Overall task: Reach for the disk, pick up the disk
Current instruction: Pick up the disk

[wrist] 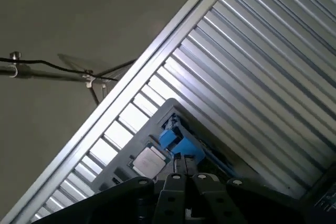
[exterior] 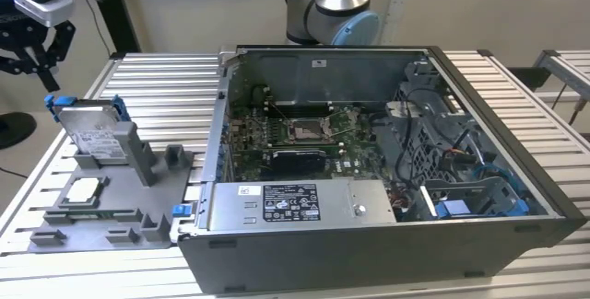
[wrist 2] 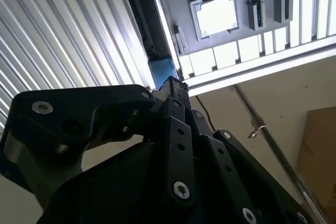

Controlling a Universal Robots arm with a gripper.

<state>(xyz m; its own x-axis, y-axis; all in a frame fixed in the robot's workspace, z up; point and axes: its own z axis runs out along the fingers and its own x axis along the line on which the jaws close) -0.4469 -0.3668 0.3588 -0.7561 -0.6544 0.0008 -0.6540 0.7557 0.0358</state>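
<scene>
Silver-grey disk (exterior: 92, 128) stands on end in the grey fixture (exterior: 146, 164), long axis upward. The tool (exterior: 41, 71), pressed together and empty, hovers above the disk's top edge.

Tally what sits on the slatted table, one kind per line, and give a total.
Disk: 1
Square chip: 1
Grey fixture: 1
Open computer case: 1
Memory stick: 1
Total: 5
</scene>
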